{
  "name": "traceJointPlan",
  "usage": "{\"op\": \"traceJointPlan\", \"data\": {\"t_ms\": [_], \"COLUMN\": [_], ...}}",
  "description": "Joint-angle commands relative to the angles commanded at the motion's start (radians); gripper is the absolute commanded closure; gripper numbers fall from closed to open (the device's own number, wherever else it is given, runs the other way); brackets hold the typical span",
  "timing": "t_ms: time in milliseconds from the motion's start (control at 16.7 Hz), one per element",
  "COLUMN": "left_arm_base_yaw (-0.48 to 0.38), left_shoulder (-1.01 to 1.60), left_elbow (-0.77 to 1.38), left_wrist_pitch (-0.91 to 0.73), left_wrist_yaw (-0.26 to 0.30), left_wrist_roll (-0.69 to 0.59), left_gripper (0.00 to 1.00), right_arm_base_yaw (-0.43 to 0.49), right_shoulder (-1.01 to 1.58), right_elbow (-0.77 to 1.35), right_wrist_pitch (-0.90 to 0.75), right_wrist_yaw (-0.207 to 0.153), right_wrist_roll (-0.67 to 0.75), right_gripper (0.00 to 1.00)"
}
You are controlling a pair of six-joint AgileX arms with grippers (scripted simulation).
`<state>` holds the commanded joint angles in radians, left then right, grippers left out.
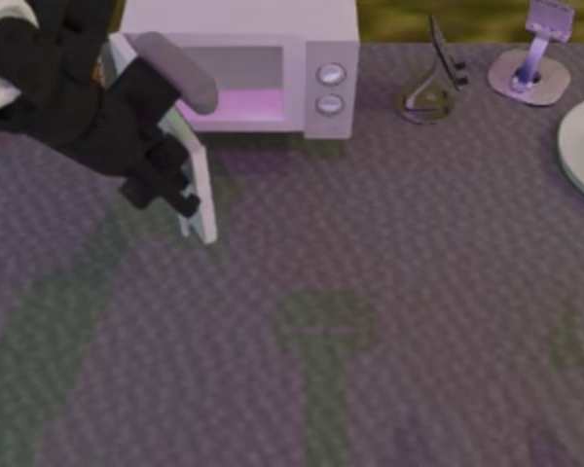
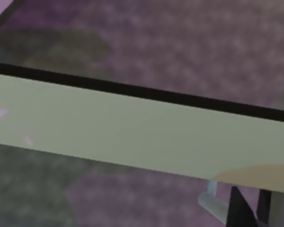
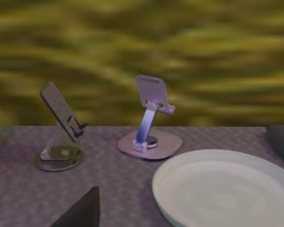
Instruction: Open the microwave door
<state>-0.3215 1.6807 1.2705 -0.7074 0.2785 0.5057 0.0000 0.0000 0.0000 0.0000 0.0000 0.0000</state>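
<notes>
Left pincer (image 1: pixel 180 199) sat at the door's (image 1: pixel 200 195) free edge; grip unclear. Rigid, light, hinged panel — I'd pull there.

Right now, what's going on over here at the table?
The left arm is working on the microwave at the back left of the table. Its pincer is at the free edge of the microwave door, which stands swung well out toward the front, leaving the cavity open. The right arm is out of the top view; its camera faces two phone stands and a white plate.
</notes>
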Motion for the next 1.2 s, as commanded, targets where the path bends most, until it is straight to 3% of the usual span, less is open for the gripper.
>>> {"op": "traceJointPlan", "data": {"t_ms": [480,1200], "left_arm_base_yaw": [0.08,0.083], "left_shoulder": [-0.009,-0.011], "left_elbow": [-0.001,0.0], "left_wrist_pitch": [-0.065,-0.067], "left_wrist_yaw": [0.079,0.083], "left_wrist_roll": [0.188,0.197], "left_gripper": [1.0,1.0], "right_arm_base_yaw": [0.0,0.0], "right_shoulder": [0.0,0.0], "right_elbow": [0.0,0.0], "right_wrist_pitch": [0.0,0.0], "right_wrist_yaw": [0.0,0.0], "right_wrist_roll": [0.0,0.0], "right_gripper": [0.0,0.0]}}
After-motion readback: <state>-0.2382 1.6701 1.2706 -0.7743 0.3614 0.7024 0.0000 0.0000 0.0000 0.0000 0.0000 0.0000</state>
